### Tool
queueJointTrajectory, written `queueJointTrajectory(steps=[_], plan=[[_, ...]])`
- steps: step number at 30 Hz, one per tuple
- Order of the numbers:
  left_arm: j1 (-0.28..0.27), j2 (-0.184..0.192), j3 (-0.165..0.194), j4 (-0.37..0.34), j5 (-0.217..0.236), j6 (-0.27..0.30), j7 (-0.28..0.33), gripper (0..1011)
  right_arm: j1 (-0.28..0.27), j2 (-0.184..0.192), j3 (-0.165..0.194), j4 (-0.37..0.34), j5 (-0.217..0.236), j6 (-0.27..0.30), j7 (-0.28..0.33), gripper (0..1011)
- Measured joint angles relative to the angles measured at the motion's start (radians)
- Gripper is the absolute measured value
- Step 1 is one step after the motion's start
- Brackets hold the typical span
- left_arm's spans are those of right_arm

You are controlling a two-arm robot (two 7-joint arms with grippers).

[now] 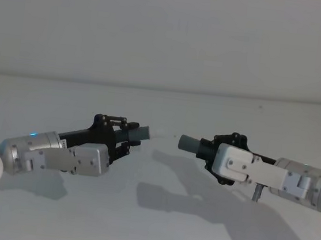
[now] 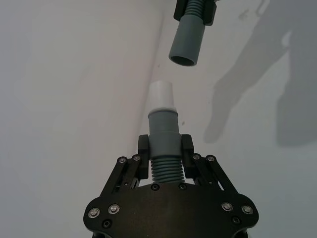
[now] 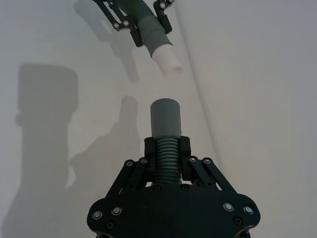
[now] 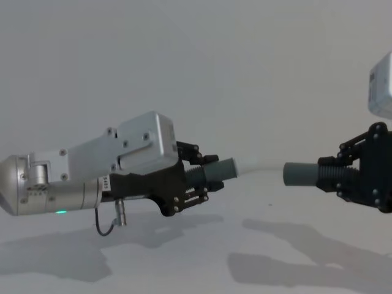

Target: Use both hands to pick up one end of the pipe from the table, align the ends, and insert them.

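The back ends of both pipe pieces are buried inside the hands, so you can't really see how long either one is, and in the chest view the right arm is cut off at the frame edge. The left hand (image 1: 125,135) is clamped on the smooth collar of the left pipe piece (image 1: 137,133), which sticks straight out past its fingertips and ends in a paler, narrower tip (image 2: 161,95). The right hand (image 1: 208,150) is clamped on the ribbed section of the right pipe piece (image 1: 190,143), whose plain grey open mouth (image 2: 182,60) points back at the left hand. Both arms are held up off the tabletop (image 1: 149,223), reaching in toward each other roughly level, shadows underneath. The two ends face each other with a clear gap between them, nearly lined up but not touching.
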Motion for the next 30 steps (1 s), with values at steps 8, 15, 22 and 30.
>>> queueJointTrajectory(steps=[8, 15, 22, 30], plan=[[0.000, -0.004, -0.003, 0.014, 0.011, -0.029, 0.016, 348, -0.002, 0.000, -0.002, -0.002, -0.012, -0.024, 0.004, 250], [-0.001, -0.006, -0.004, 0.022, 0.017, -0.044, 0.024, 348, -0.005, -0.004, 0.001, -0.002, -0.016, -0.037, 0.007, 250], [-0.002, -0.007, -0.005, 0.025, 0.020, -0.051, 0.028, 348, -0.006, -0.008, 0.004, 0.000, -0.019, -0.047, 0.011, 250], [-0.002, -0.008, -0.006, 0.028, 0.022, -0.057, 0.031, 348, 0.007, -0.016, 0.004, 0.004, -0.029, -0.059, 0.026, 249]])
